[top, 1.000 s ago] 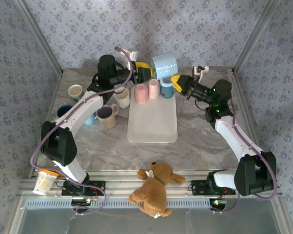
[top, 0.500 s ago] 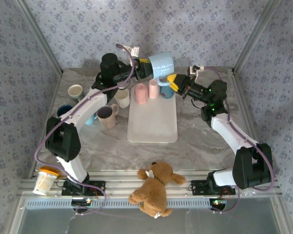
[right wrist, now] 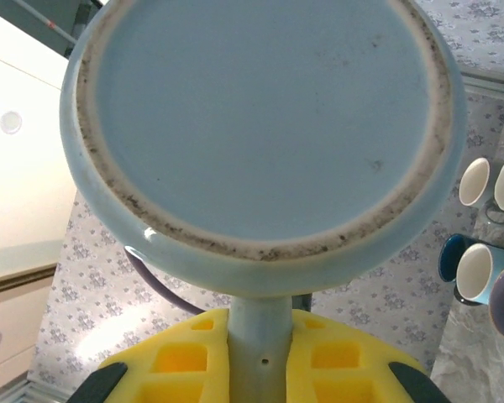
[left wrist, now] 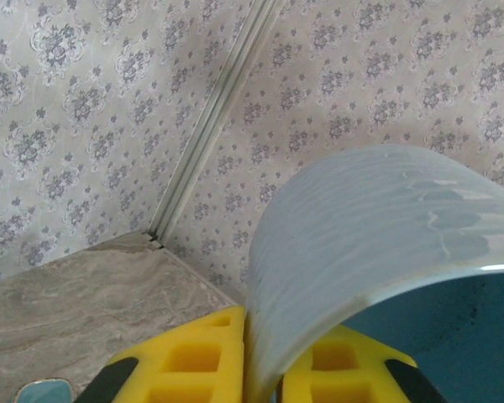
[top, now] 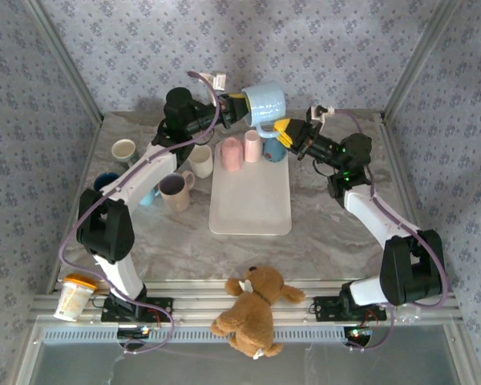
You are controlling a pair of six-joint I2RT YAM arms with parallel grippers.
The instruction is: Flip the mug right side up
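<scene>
Holding the light-blue mug (top: 266, 103) in the air between both arms, upper centre of the top view, near the back wall. Left arm reaches up along the left side, wrist bent toward centre; left pincer (top: 239, 107) is clamped on the mug's wall at the rim, and the wrist view shows the wall (left wrist: 378, 227) pinched between the yellow fingers (left wrist: 193, 361). Right arm stretches up from lower right; right pincer (top: 282, 128) is closed on the handle. Its wrist view shows the handle between the yellow pads (right wrist: 185, 361) and the mug's base (right wrist: 260, 126) facing the camera. Mug is tilted, touching nothing but the pincers. Below it sit two pink cups (top: 231, 154) and a teal mug (top: 274, 150) at the tray's far end; the rest of the tray (top: 250, 204) is bare. More cups (top: 176, 192) crowd the table's left side; the right side of the table (top: 321, 216) is open. Teddy bear (top: 255, 309) lies at the near rail. Compared with a second ago, the left pincer has moved in and closed on the mug, and the mug sits slightly higher.
</scene>
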